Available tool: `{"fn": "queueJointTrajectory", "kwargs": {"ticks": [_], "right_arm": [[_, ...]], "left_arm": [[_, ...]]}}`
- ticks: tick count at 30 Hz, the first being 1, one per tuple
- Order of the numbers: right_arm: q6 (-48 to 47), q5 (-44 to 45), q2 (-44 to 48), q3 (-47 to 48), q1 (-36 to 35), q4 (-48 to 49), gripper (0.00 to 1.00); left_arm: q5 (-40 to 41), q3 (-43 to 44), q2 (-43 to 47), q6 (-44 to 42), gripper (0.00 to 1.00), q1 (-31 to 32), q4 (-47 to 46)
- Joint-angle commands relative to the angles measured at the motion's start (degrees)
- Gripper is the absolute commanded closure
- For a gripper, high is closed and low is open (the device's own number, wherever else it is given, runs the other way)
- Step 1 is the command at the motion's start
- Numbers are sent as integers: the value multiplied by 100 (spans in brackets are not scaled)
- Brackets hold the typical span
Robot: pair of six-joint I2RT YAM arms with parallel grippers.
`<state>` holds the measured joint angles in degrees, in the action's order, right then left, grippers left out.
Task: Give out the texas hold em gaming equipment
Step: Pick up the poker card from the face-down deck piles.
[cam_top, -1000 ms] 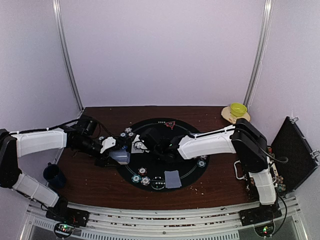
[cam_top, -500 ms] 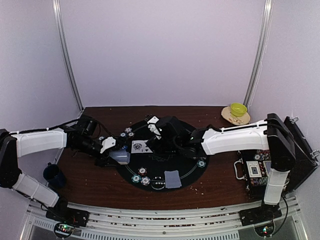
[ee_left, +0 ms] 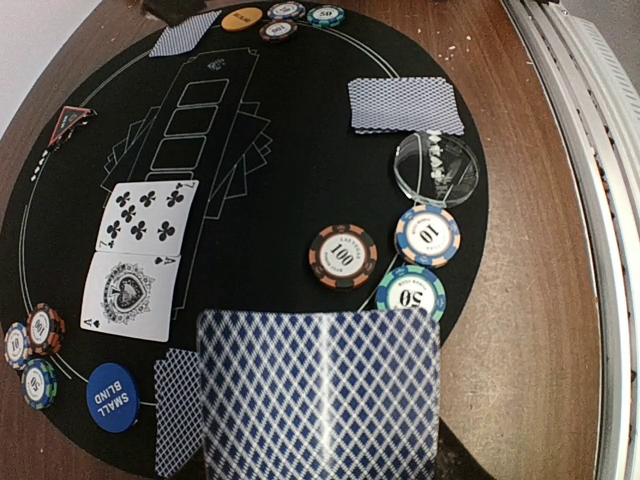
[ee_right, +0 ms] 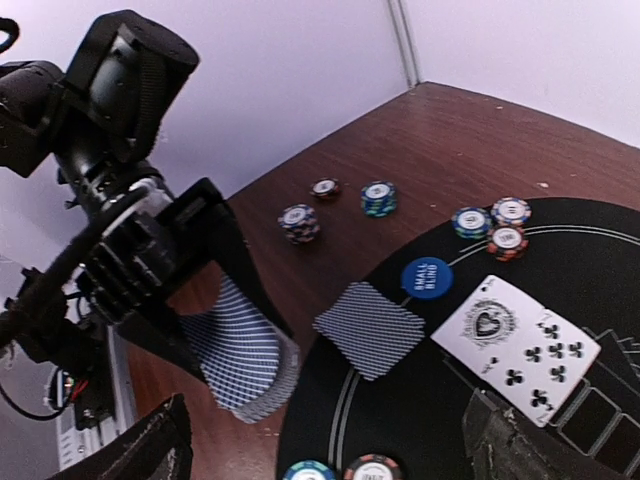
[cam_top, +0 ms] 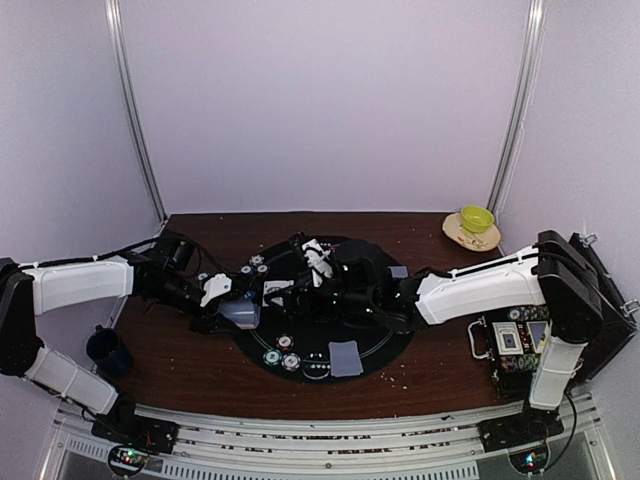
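Note:
My left gripper (cam_top: pixel 238 312) is shut on a deck of blue-backed cards (ee_left: pixel 320 390), held over the mat's left edge. The deck also shows in the right wrist view (ee_right: pixel 240 350). My right gripper (ee_right: pixel 330 455) is open and empty. It hovers over the black mat (cam_top: pixel 380 340) just right of the deck (cam_top: pixel 242 315). The ace of spades (ee_left: pixel 130 295) and seven of clubs (ee_left: pixel 148 215) lie face up side by side. A blue small-blind disc (ee_left: pixel 110 397) and a face-down pair (ee_left: pixel 178 410) lie near them. Striped chips (ee_left: pixel 342 256) and another face-down pair (ee_left: pixel 405 105) lie on the mat's near side.
A red triangle marker (cam_top: pixel 341 250) sits at the mat's far edge. An orange disc (ee_left: pixel 242 17) and chips lie on its right side. A yellow-green bowl (cam_top: pixel 476 218) stands back right, a dark blue mug (cam_top: pixel 106 348) left. An open black case (cam_top: pixel 600 300) stands at the right.
My right gripper left a face-up card on the mat, lifted toward the back, then came down again beside the deck. The left arm has not moved.

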<state>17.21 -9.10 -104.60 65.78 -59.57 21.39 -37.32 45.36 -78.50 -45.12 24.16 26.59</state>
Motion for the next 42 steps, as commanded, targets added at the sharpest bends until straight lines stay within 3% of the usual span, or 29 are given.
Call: {"fn": "queueJointTrajectory", "kwargs": {"ticks": [1,21,29,33,37,42], "right_arm": [[587,-909,-413,243,-93,704,4],[869,-963,-2061,1956,-153,-42,9],[853,-674,-2091,1943,-149,-281,15],[862,-614,-1948,1756,-114,-343,22],[1050,-634,-1763,1491,2,-255,38],[1139,-663,-1575,1212,56,-139,42]], "left_arm": [[-133,-10,52,-32,53,9,-185],[-181,-30,89,-63,53,1,-165],[-175,-19,77,-60,52,4,-163],[-162,-16,46,-59,53,-4,-167],[-158,-10,23,-65,53,-3,-170],[-153,-10,19,-66,53,1,-166]]}}
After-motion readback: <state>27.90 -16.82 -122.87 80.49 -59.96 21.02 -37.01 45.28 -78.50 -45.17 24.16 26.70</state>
